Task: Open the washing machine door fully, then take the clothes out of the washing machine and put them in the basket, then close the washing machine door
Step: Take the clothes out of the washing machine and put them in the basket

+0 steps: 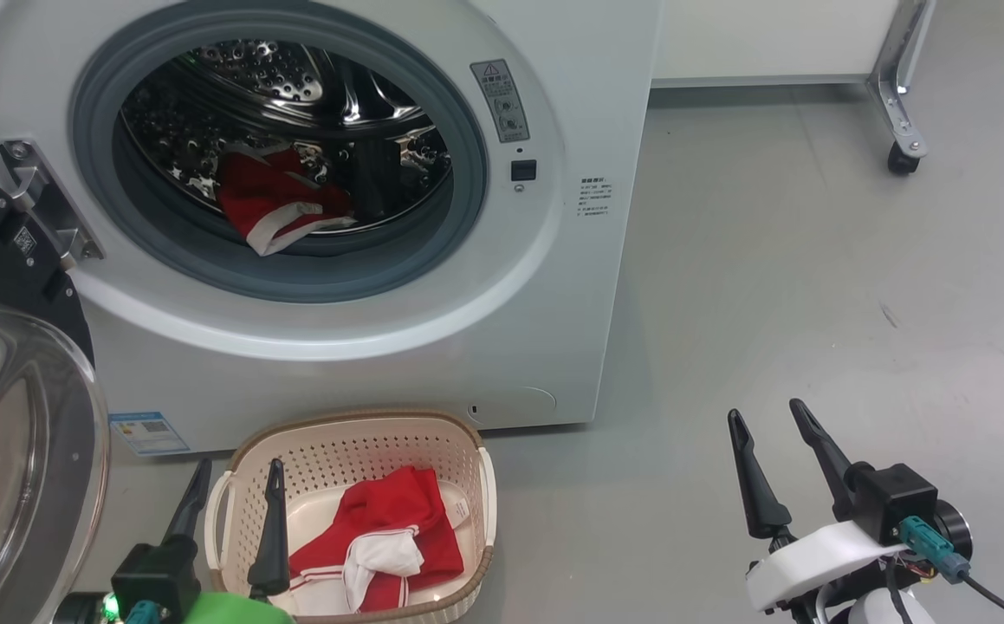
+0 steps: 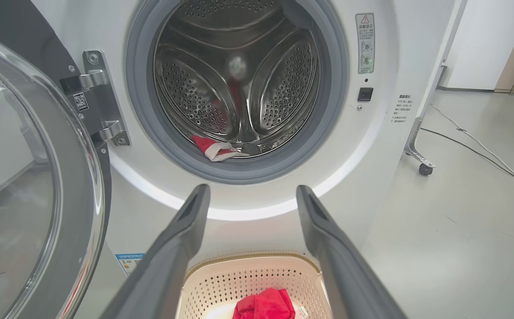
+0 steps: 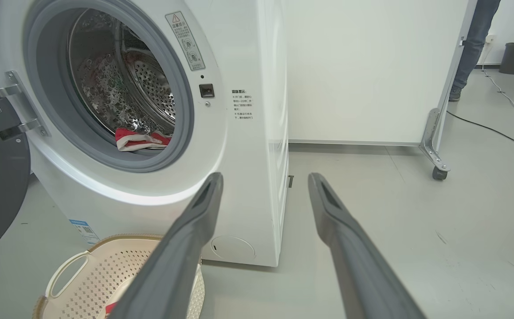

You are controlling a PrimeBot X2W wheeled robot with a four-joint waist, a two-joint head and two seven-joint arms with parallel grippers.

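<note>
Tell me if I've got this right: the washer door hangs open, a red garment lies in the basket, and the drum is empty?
Not quite: the drum is not empty. The head view shows a red and white garment lying at its front. The door does hang open, and a red garment does lie in the basket.

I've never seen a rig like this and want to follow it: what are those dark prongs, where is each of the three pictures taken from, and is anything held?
The prongs are the fingers of a two-armed robot's left gripper and right gripper. One picture looks down from its head; the others look along each wrist's fingers. Before it stands a white front-loading washing machine, its round black-rimmed glass door swung open. One red-and-white garment lies in the steel drum, another in the cream perforated plastic basket on the grey floor. Both grippers are open and hold nothing.
</note>
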